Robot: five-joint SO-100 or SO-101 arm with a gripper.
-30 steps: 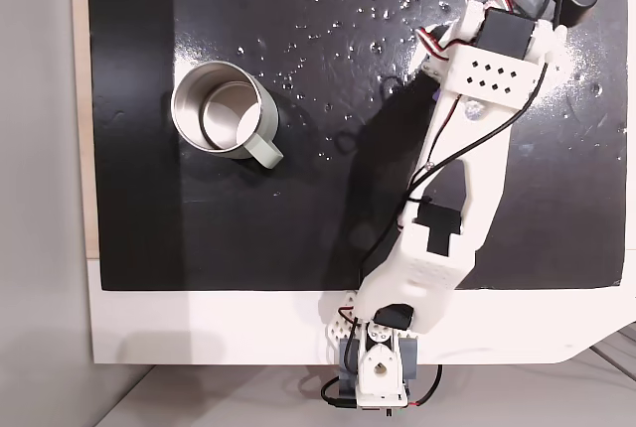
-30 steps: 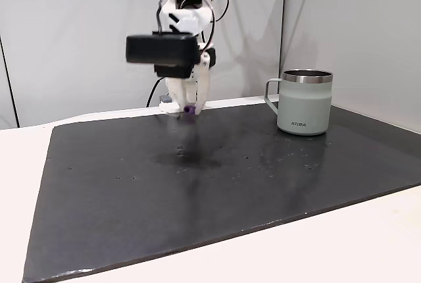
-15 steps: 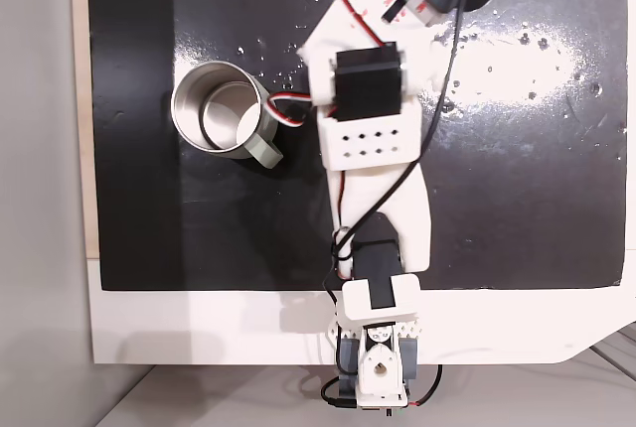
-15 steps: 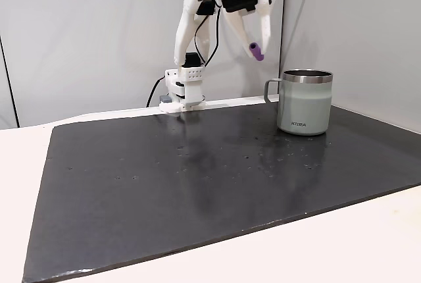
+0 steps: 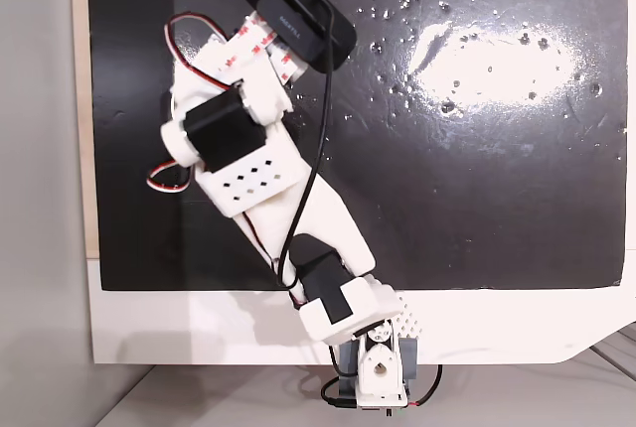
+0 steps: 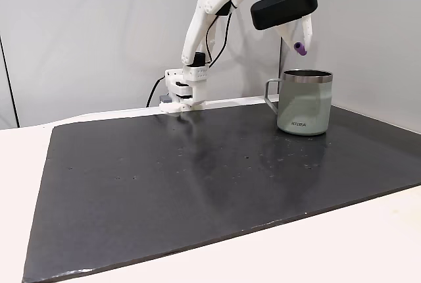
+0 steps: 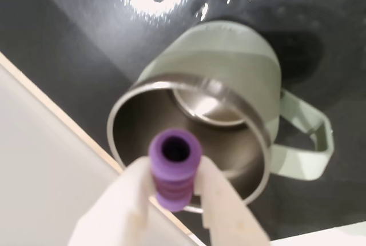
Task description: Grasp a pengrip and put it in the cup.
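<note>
Black, glossy matting (image 6: 197,184) covers a white table (image 6: 368,243) in front of a pale wall, and water spots catch the light on it in a fixed view from above. Pinched between the two white fingers (image 7: 220,200) is the pengrip (image 7: 173,166), a small purple ribbed tube whose open end faces the wrist camera; the fingers press against its two sides, with only its open end sticking out past their tips. In a fixed view from the side the gripper (image 6: 300,45) hangs high in the air, pointing down, with the pengrip (image 6: 300,49) at its tip. Directly below the gripper (image 7: 174,186) lies the cup (image 7: 229,108), its shiny steel mouth open beneath the pengrip, which is well clear of the rim. The cup (image 6: 304,102) stands upright on the matting, pale grey-green, its handle turned towards the arm's base. From above, the white arm (image 5: 258,169) reaches from its base at the table edge and covers the cup.
</note>
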